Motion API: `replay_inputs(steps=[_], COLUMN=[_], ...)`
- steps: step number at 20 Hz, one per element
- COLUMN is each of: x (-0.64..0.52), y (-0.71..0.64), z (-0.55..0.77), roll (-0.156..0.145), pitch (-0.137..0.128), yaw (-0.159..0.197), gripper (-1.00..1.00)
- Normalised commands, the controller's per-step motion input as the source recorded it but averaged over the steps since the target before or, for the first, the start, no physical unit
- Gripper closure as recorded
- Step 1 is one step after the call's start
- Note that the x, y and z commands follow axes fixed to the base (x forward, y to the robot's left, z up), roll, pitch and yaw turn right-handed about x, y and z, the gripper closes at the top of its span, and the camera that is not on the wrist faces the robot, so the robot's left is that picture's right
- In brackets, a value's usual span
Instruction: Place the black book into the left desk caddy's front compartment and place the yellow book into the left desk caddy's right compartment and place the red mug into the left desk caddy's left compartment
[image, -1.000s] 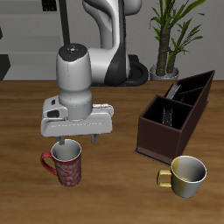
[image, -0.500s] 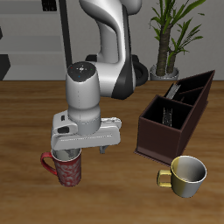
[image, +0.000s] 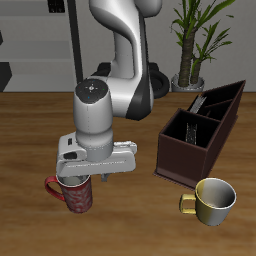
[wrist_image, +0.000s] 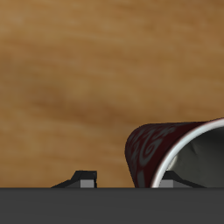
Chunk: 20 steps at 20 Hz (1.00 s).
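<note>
The red mug (image: 76, 196) stands upright near the table's front edge, its handle pointing away from the caddy. My gripper (image: 88, 179) has come down onto its rim. In the wrist view the mug's wall (wrist_image: 150, 144) lies between the two fingertips of the gripper (wrist_image: 131, 182). One fingertip is outside the wall with a gap still showing, and the other is at the grey inside. The dark brown left desk caddy (image: 178, 160) sits farther back and to the side. Small pale and dark shapes show inside it, but I cannot tell the black book or the yellow book apart.
A pale yellow-cream mug (image: 214, 199) stands in front of the caddy near the table's front edge. A potted plant (image: 197, 40) rises behind the table's back edge.
The arm has lowered and shifted slightly, bringing the gripper from just above the red mug down over its rim. The mug has moved slightly.
</note>
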Motion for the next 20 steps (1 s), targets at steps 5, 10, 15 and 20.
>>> replay_inputs(steps=[5, 10, 15, 20], x=[-0.13, -0.22, -0.28, -0.63], y=[-0.05, 0.02, 0.0, 0.17], z=[0.11, 0.31, 0.43, 0.51], roll=[-0.02, -0.052, -0.06, -0.051], pitch=[-0.021, -0.026, -0.061, -0.078], yaw=[-0.002, -0.024, -0.032, -0.029], gripper=[1.0, 1.0, 1.0, 1.0])
